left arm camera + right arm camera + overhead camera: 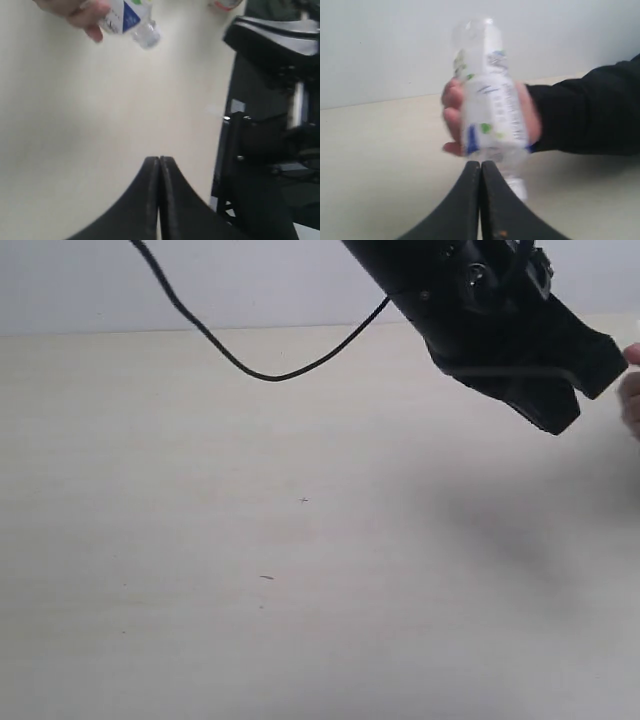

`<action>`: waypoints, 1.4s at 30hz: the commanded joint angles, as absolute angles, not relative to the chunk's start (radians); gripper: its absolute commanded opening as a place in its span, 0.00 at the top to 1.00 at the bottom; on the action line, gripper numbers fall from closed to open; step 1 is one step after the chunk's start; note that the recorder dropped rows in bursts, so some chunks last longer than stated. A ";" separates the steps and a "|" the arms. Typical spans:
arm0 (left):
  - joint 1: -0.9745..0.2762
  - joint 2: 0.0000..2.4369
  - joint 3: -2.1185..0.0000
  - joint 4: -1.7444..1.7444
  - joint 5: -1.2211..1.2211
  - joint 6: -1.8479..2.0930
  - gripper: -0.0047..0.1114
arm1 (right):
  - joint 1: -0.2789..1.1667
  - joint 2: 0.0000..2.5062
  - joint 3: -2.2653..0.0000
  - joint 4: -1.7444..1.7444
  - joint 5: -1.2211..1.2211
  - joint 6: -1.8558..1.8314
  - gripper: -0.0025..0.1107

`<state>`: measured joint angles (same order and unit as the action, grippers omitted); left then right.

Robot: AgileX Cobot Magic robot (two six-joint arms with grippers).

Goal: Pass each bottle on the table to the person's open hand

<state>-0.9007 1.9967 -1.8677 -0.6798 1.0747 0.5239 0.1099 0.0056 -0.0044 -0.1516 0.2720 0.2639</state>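
The table [200,540] lies open across its left and middle part. At the upper right the black robot arm [480,300] and the hand [633,400] close the way; a cable [270,377] hangs over the far side.

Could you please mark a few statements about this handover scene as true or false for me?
1. The person's hand holds a bottle. True.
2. The right gripper is wide open. False: its fingers are pressed together.
3. The left gripper grips a bottle. False: it is shut on nothing.
4. The person's sleeve is black. True.
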 commanded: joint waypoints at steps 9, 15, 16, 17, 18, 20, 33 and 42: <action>-0.620 1.673 -1.334 -1.177 0.829 1.121 0.96 | 0.105 0.000 0.000 -0.157 0.263 0.264 0.98; -0.471 1.608 -1.255 -1.299 0.831 1.164 0.96 | 0.105 0.000 0.000 -0.157 0.263 0.264 0.98; -0.459 1.601 -1.241 -1.332 0.831 1.206 0.96 | 0.105 0.000 0.000 -0.157 0.263 0.264 0.98; -0.445 1.589 -1.215 -1.383 0.831 1.262 0.96 | 0.105 0.000 0.000 -0.157 0.263 0.264 0.98; -0.438 1.580 -1.196 -1.423 0.831 1.323 0.96 | 0.105 0.000 0.000 -0.157 0.263 0.264 0.98; -0.417 1.557 -1.141 -1.548 0.829 1.466 0.96 | 0.105 0.000 0.000 -0.157 0.263 0.264 0.98; -0.358 1.322 -0.897 -1.744 0.621 1.876 0.96 | 0.105 0.000 0.000 -0.157 0.263 0.264 0.98; -0.358 1.137 -0.806 -1.744 0.281 1.935 0.96 | 0.105 0.000 0.000 -0.157 0.263 0.264 0.98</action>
